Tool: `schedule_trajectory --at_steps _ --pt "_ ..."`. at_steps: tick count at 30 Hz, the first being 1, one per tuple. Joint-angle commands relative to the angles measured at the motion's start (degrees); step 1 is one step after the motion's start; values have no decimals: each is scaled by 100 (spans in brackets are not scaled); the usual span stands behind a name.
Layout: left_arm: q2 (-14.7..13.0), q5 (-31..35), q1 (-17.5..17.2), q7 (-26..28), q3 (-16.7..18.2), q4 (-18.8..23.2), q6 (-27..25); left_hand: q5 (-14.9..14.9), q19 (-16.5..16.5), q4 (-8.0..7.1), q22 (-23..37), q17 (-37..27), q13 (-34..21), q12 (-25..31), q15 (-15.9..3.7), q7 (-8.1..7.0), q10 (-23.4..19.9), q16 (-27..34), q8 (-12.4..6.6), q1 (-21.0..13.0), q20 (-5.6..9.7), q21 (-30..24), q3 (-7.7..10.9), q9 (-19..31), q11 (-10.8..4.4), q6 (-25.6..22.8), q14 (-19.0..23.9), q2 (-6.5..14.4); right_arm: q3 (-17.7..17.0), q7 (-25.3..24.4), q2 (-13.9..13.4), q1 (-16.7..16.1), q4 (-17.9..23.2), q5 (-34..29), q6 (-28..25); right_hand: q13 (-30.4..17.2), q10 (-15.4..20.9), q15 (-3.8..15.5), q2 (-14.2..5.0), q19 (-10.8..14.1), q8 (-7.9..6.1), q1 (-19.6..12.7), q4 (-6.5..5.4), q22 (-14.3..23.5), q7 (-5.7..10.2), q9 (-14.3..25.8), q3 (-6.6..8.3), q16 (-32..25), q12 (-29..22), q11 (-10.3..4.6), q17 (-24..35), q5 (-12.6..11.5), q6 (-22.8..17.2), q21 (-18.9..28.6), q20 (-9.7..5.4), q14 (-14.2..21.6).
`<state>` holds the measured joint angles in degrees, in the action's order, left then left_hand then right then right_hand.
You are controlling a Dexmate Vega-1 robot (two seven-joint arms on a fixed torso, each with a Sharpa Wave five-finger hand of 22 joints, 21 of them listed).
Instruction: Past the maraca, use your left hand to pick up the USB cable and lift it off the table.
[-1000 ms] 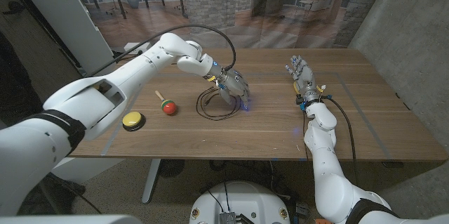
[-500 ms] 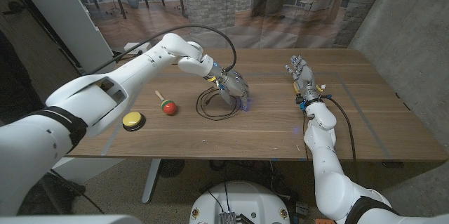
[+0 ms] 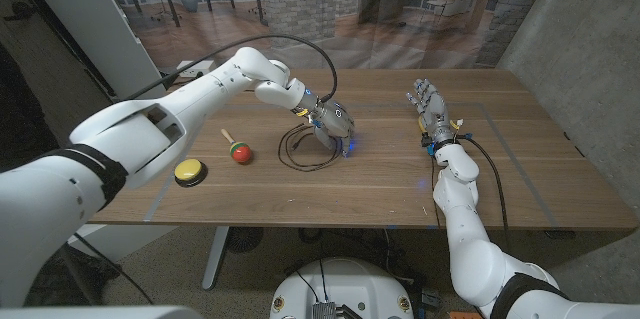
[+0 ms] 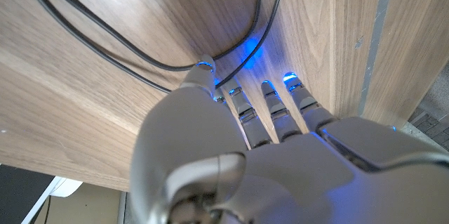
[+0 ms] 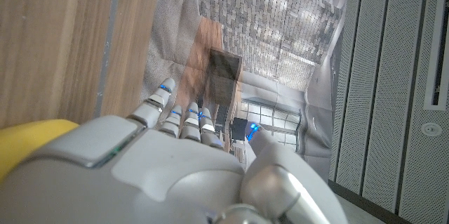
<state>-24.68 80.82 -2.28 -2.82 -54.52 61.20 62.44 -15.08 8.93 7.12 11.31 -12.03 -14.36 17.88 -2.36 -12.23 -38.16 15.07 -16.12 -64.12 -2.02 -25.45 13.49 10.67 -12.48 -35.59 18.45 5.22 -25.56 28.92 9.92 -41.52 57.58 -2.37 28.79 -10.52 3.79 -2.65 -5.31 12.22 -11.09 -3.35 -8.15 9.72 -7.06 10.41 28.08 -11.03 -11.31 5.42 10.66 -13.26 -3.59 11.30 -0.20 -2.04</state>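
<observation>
The table (image 3: 520, 174) is matt, pale-brown wood with a fine straight grain. Both arms wear smooth, glossy white plastic shells; the left hand (image 3: 333, 125) looks like satin grey plastic or metal (hard to tell which). The USB cable (image 3: 300, 149) is thin, smooth black plastic or rubber.

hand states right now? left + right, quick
Left hand: down on the USB cable, fingertips at it; cannot tell whether it grips.
Right hand: open, holding nothing, away from the cable.
</observation>
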Motion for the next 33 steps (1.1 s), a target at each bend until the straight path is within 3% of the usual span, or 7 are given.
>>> schedule_trajectory --at_steps 1,9,15,24,27,33 --pt "12 402 214 1311 -395 -326 -141 50 197 56 23 -116 -145 211 -987 65 -671 181 -181 -113 77 -107 78 7 30 -681 400 191 -27 -10 -86 165 -298 -11 56 -31 16 -15 -270 32 8 10 -16 13 -11 18 46 6 14 23 14 -13 -14 -18 3 24" --pt "-51 502 251 1906 -563 -397 -308 224 440 178 61 -542 -696 907 -1108 234 -1721 629 -533 -589 202 -304 49 20 55 -1960 1156 363 -32 4 -126 225 -400 -15 82 -30 17 -17 -269 33 9 5 -10 12 -9 18 51 6 14 24 13 -14 -13 -17 4 28" --pt "-38 444 268 2050 -619 -505 -319 352 500 213 104 -920 -1029 1204 -1128 394 -1958 937 -804 -896 347 -460 -26 52 62 -2713 1607 272 -29 4 -139 249 -430 -24 79 -30 14 -14 -268 32 10 5 -9 12 -15 18 52 6 16 23 13 -14 -11 -18 5 26" --pt "-145 175 132 1909 -432 -320 -327 390 521 232 114 -1130 -1168 1295 -1135 532 -2084 1115 -878 -1030 432 -539 -59 56 86 -2912 1842 188 -11 29 -141 253 -412 -33 65 -30 10 -11 -267 30 11 10 -12 12 -18 18 51 5 18 25 16 -14 -8 -18 2 26" --pt "-216 -31 5 1683 -241 -141 -340 386 515 230 117 -1213 -1217 1323 -1136 639 -2128 1183 -881 -1072 431 -563 -64 60 98 -2919 1917 179 -6 48 -129 232 -366 -23 62 -30 14 -8 -266 29 11 9 -10 12 -20 18 52 6 16 16 15 -14 -10 -18 1 24" --pt "-354 -267 -298 1443 176 255 -554 376 517 234 119 -1294 -1268 1349 -1136 670 -2173 1233 -884 -1123 424 -590 -67 64 109 -2928 1952 164 6 68 -100 178 -246 -15 36 -30 14 -17 -264 32 7 11 -10 12 -24 19 52 6 16 25 15 -14 -20 -17 4 24"
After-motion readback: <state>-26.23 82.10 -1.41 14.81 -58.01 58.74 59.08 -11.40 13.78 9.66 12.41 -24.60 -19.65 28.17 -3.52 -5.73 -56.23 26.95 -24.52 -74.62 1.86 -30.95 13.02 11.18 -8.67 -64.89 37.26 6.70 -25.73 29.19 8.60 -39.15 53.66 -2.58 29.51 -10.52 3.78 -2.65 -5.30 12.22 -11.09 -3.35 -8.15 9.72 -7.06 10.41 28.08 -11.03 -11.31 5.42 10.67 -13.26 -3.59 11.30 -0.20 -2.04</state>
